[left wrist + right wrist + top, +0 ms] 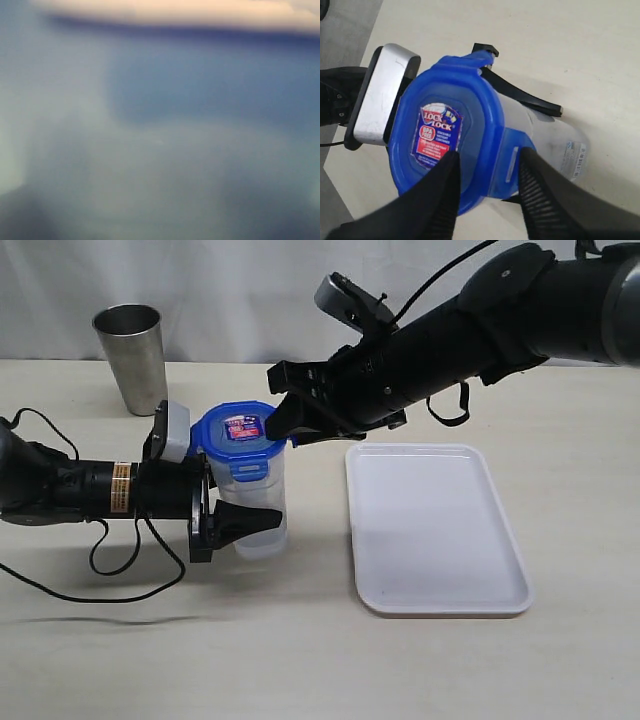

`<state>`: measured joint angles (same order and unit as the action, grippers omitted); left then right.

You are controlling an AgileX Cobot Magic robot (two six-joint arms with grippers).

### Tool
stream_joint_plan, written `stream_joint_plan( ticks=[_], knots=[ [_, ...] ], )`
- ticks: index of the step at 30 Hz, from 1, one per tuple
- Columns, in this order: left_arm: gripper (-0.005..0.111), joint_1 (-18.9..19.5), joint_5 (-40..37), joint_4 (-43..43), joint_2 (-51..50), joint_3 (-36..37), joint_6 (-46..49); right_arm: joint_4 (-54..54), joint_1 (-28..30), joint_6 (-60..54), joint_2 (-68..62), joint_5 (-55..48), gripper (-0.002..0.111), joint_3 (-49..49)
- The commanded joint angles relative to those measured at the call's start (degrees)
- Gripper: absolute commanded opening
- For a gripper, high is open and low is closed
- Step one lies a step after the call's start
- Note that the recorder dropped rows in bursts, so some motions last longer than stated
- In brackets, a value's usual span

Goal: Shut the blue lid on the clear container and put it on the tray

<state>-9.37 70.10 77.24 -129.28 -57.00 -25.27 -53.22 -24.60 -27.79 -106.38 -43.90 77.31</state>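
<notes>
1. Clear container (262,540) stands on surface (300,660), just left of tray (440,530), with blue lid (238,430) on top. Left end effector (264,514) clamps its side.
2. Right end effector (489,156) straddles lid rim and one flap; gripping or not, cannot tell.
3. Risk: an off-centre press tips the container or leaves flaps unlatched.
4. Left wrist view is pure blur.

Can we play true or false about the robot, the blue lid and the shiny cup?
The blue lid sits on top of the clear container. True.
The clear container stands on the tray. False: it stands on the table beside the tray.
The steel cup lies tipped over. False: it stands upright.
The left gripper holds the clear container by its sides. True.
The right gripper hangs over the tray. False: it is at the blue lid.
</notes>
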Motion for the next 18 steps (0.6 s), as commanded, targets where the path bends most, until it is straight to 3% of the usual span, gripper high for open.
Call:
stream_joint_plan(
  ticks=[1, 11, 18],
  knots=[
    [0.0, -0.4, -0.1, -1.0, 0.2, 0.2, -0.1, 0.1, -0.2, -0.9, -1.9, -3.8, 0.038, 0.0],
    [0.0, -0.7, -0.1, -0.5, 0.2, 0.2, -0.1, -1.3, -0.2, -1.7, -5.5, -7.1, 0.038, 0.0],
    [0.0, -0.7, -0.1, -0.6, 0.2, 0.2, -0.1, 3.6, -0.1, -2.0, -4.7, -7.2, 0.038, 0.0]
  ],
)
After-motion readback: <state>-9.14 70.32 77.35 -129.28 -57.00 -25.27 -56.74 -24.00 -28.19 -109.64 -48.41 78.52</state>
